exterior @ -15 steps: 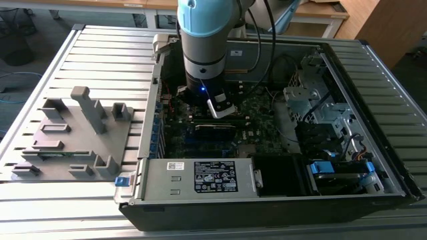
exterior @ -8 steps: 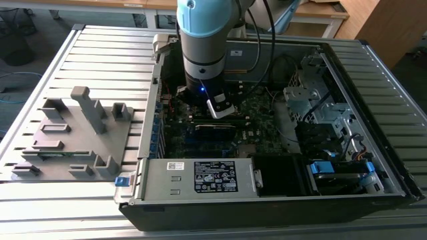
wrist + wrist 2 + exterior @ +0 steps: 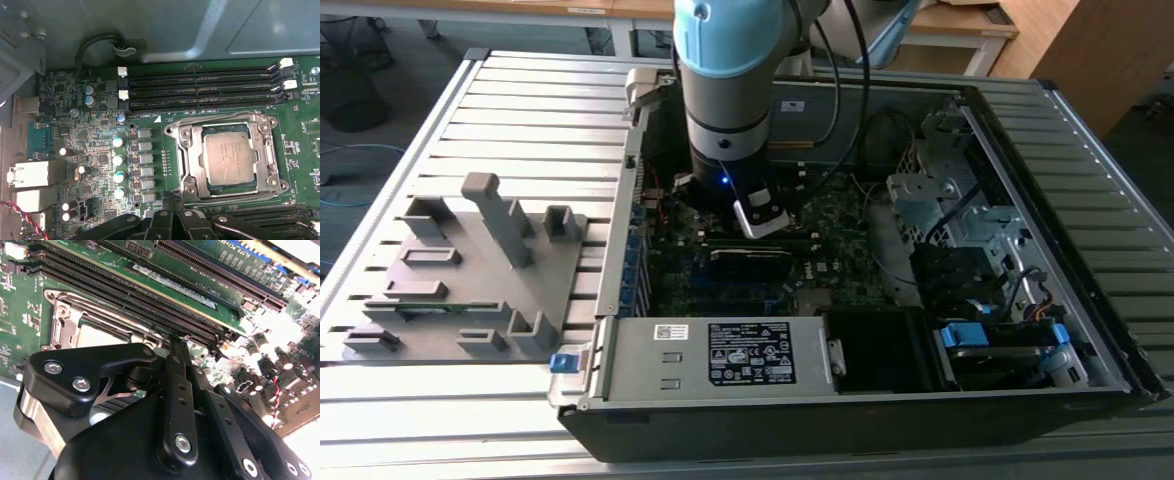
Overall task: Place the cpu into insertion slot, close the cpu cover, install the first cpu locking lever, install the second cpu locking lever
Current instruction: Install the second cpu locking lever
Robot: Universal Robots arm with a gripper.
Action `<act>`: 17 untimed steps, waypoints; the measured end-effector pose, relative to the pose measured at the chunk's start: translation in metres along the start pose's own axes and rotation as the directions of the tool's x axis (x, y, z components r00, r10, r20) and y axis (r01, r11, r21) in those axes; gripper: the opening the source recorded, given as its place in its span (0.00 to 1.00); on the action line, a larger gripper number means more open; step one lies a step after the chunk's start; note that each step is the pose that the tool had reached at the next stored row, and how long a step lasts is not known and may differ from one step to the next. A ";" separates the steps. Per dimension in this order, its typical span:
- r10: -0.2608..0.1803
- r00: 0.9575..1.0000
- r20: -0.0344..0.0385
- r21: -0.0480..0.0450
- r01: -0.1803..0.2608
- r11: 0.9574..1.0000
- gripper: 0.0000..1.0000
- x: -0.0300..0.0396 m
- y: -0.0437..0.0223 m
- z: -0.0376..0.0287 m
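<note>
The jaws are drawn together with nothing seen between them: in the second wrist view the black linkage gripper tapers to a closed tip poised just above the edge of the socket, beside the long black memory slots. Whether the tip actually touches metal cannot be told.

In the first wrist view the small flat square cpu with its dull silver-grey face is seen already seated in the square black insertion slot with the silvery rim. The thin silvery cpu cover frame appears to lie down around the chip, so the lever work is judged to be the step in hand.

For that step to be done well, the closed tip should be kept off the chip face and the green motherboard, and pressure should be applied only to the lever, squarely, so nothing slips sideways into the neighbouring slots.

In the exterior view the arm is seen reaching down into the open dark computer case.
</note>
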State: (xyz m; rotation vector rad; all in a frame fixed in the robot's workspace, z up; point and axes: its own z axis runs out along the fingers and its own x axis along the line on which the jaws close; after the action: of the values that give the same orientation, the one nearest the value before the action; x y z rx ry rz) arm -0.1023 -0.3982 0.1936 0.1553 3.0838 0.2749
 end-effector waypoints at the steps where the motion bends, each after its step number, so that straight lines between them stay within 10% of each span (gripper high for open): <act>1: 0.000 1.000 0.000 0.000 0.000 1.000 0.10 0.0000 0.0000 0.0002; 17: 0.000 1.000 0.000 0.000 0.000 1.000 0.10 0.0001 -0.0004 0.0021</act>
State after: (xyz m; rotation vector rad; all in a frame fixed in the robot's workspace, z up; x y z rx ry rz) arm -0.1023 -0.3982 0.1915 0.1553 3.0838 0.2744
